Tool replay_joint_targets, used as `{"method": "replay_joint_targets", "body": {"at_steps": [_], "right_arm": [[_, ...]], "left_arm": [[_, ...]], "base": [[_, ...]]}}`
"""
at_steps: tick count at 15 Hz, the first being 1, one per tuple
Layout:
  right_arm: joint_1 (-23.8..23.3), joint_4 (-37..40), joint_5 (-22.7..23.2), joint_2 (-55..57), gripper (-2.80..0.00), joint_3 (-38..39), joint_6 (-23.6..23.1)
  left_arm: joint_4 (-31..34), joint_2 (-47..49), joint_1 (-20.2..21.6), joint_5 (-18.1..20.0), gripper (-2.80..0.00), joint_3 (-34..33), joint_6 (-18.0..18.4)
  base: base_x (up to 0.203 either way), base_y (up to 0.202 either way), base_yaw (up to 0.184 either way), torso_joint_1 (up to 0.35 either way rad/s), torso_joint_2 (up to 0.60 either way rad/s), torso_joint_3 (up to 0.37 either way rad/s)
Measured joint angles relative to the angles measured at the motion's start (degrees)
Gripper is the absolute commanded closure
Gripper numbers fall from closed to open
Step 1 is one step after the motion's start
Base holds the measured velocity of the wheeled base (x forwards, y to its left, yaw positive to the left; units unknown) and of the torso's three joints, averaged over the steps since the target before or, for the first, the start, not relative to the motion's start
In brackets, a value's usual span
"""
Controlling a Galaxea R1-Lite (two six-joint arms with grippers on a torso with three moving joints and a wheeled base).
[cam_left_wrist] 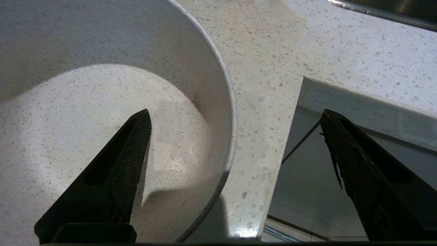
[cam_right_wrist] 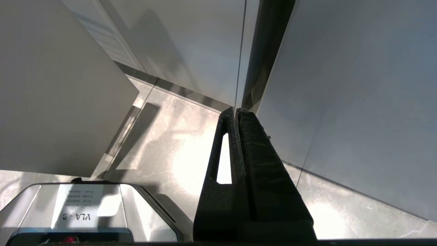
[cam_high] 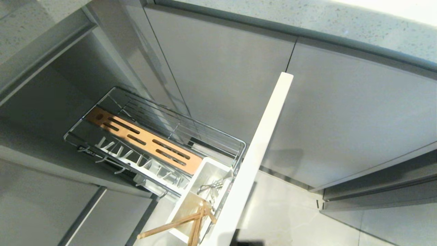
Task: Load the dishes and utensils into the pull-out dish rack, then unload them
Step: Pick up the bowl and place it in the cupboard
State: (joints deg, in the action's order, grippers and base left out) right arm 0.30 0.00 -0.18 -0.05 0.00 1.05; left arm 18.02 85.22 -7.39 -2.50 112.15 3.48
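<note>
The pull-out dish rack (cam_high: pixel 205 128) stands drawn out in the head view, with its orange-brown slotted board (cam_high: pixel 143 140), white prongs (cam_high: pixel 136 159) and pale front panel (cam_high: pixel 259 153). Its white utensil tub (cam_high: pixel 201 174) holds the wooden chopsticks (cam_high: pixel 170 224), which lean out over the tub's edge, and a silver spoon (cam_high: pixel 211 187). A white bowl (cam_left_wrist: pixel 102 119) sits on the speckled countertop (cam_left_wrist: pixel 273 68) in the left wrist view. My left gripper (cam_left_wrist: pixel 235 112) is open above the bowl's rim, one finger (cam_left_wrist: pixel 133 147) over the bowl's inside and the other (cam_left_wrist: pixel 344 147) past the counter's edge. My right gripper (cam_right_wrist: pixel 236 111) is shut and empty, hanging low near the floor. No plate is in view.
Grey cabinet doors (cam_high: pixel 341 119) stand behind and beside the rack, and the counter top (cam_high: pixel 307 17) runs above them. A steel sink rim (cam_left_wrist: pixel 375 13) lies beyond the bowl. My own base (cam_right_wrist: pixel 85 212) shows below the right gripper on the pale floor (cam_right_wrist: pixel 177 143).
</note>
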Motion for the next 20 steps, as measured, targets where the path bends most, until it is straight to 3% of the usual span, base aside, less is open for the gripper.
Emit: {"method": "replay_joint_targets", "body": {"at_steps": [13, 14, 20], "right_arm": [[0.0, 0.0, 0.0, 0.0, 0.00, 0.0, 0.0], [0.0, 0.0, 0.0, 0.0, 0.00, 0.0, 0.0], [0.0, 0.0, 0.0, 0.0, 0.00, 0.0, 0.0]], "left_arm": [[0.2, 0.3, 1.6, -0.2, -2.80, -0.2, -1.6], [0.2, 0.3, 1.7, -0.2, 0.00, -0.2, -1.6], [0.2, 0.2, 1.7, -0.5, 0.00, -0.2, -3.4]], "base": [[0.000, 0.000, 0.000, 0.000, 0.00, 0.000], [0.000, 0.000, 0.000, 0.000, 0.00, 0.000], [0.000, 0.000, 0.000, 0.000, 0.00, 0.000]]}}
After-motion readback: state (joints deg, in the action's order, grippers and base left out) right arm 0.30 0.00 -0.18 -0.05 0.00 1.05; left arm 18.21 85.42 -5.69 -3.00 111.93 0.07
